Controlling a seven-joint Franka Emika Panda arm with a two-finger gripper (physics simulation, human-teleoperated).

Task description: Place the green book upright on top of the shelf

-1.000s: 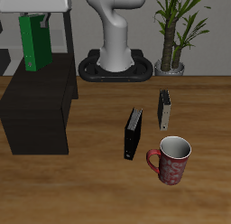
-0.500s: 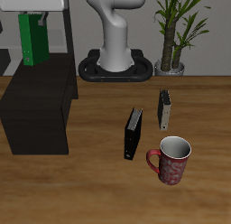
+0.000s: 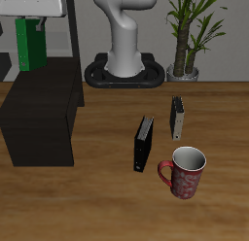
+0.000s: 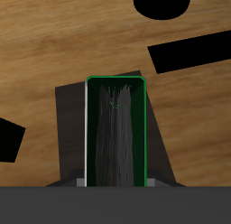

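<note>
The green book [image 3: 31, 43] hangs upright in my gripper [image 3: 32, 19], held by its top edge, its lower edge a little above the back part of the shelf's flat top. The shelf [image 3: 39, 114] is a low dark boxy cabinet at the side of the table. In the wrist view the green book [image 4: 115, 128] shows end-on with its dark grey page edges, between my fingertips [image 4: 81, 182], and the shelf's dark top [image 4: 66, 128] lies beneath it. The gripper is shut on the book.
A black book [image 3: 144, 144] and a grey book [image 3: 177, 117] stand upright mid-table. A red patterned mug [image 3: 184, 172] sits near the front edge. The robot base [image 3: 124, 70] and a potted plant [image 3: 190, 36] are at the back.
The gripper has carried the green book slightly downward and sideways, away from the robot base, still over the shelf. Nothing else has moved.
</note>
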